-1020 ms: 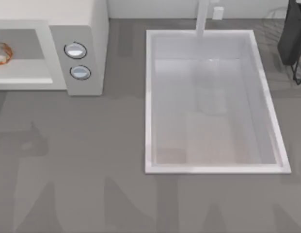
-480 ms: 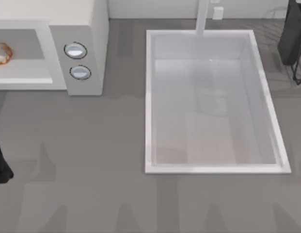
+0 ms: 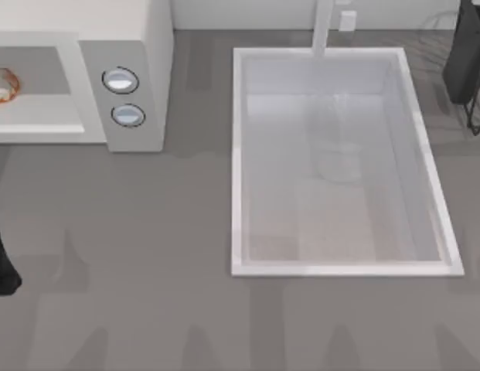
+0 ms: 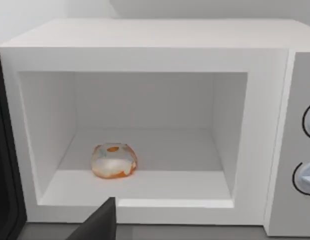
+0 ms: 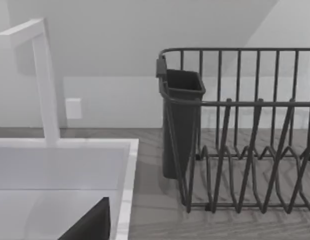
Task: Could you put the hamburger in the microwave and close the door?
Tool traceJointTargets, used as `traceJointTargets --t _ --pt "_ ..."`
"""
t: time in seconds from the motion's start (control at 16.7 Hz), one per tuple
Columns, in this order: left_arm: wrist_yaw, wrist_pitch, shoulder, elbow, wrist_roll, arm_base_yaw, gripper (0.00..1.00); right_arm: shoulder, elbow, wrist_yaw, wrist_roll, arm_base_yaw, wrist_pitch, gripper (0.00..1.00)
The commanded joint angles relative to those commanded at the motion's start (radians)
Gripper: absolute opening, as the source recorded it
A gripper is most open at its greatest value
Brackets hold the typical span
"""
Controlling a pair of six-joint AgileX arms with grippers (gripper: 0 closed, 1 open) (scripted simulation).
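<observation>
The off-white microwave [image 3: 124,46] stands at the table's back left, its cavity open to the front. Inside, on the cavity floor, lies the hamburger [image 4: 114,161], cream-white with orange patches; it also peeks in at the left edge of the top view [image 3: 0,85]. The door [image 4: 5,150] stands swung open, showing as a dark panel beside the cavity. My left gripper [image 4: 97,225] hangs in front of the cavity, apart from the hamburger, and my left arm [image 3: 1,267] is a dark shape at the table's left edge. My right gripper [image 5: 90,225] is parked back from the sink's far right corner.
A white sink basin [image 3: 240,154] with a faucet [image 3: 323,27] fills the middle right of the table. A dark wire dish rack [image 5: 244,150] with a utensil cup [image 5: 180,120] stands at the back right. Bare grey table [image 3: 147,294] lies in front of the microwave.
My left arm has come further into the top view at the left edge, then held still over the last half second. The hamburger and the microwave have not moved.
</observation>
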Motion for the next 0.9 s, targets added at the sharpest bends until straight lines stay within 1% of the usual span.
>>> traceJointTargets --t 0.66,0.72,0.9 --pt "0.0 0.0 0.0 0.0 0.0 0.0 0.02 0.0 0.0 0.0 0.0 0.0 0.0 1.0" --pt "0.0 0.0 0.0 0.0 0.0 0.0 0.0 0.0 0.0 0.0 0.0 0.0 0.0 1.0" --pt "0.0 0.0 0.0 0.0 0.0 0.0 0.0 0.0 0.0 0.0 0.0 0.0 0.0 1.0"
